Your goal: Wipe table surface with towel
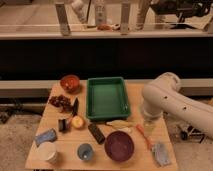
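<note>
while the towel (161,153) lies crumpled at the table's (67,142) front-right corner, well fwd & right of the green tray (107,98), a purple bowl (119,145) sits just fwd of that tray. my gripper (149,126) hangs by the tray's front-right corner, over the tabletop; can't tell its state, but it holds nothing.

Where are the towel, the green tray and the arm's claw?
towel (161,153), camera view, cloth's middle.
green tray (106,98), camera view, bare floor.
gripper (148,125), camera view, its lower tip, right of the tray.
</note>
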`<state>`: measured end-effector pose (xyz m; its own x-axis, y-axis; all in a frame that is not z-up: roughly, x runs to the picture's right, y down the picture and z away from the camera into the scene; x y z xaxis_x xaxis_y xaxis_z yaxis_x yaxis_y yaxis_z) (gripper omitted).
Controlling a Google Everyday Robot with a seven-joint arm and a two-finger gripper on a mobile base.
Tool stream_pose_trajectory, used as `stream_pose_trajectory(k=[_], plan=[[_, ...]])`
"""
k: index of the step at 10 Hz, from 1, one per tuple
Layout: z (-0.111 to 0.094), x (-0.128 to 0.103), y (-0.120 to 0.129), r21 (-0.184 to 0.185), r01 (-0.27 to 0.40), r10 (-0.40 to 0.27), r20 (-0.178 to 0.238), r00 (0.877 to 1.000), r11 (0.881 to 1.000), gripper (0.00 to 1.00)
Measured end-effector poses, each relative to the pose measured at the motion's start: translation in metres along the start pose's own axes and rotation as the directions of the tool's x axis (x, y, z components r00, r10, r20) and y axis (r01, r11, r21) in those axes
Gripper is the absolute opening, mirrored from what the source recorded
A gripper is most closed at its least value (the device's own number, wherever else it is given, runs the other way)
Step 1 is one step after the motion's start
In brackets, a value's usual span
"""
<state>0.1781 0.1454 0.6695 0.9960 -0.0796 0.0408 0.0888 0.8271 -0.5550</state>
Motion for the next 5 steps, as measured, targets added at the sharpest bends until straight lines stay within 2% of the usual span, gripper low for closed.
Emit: stream_pose_trajectory(k=[3, 5], plan=[[0.001, -0.003, 0.008, 0.0, 0.011, -0.011, 0.004, 1.0, 1.0, 0.8], [0.009, 0.017, 0.004, -0.003, 0.01, -0.01, 0.027, 1.0, 1.0, 0.8]])
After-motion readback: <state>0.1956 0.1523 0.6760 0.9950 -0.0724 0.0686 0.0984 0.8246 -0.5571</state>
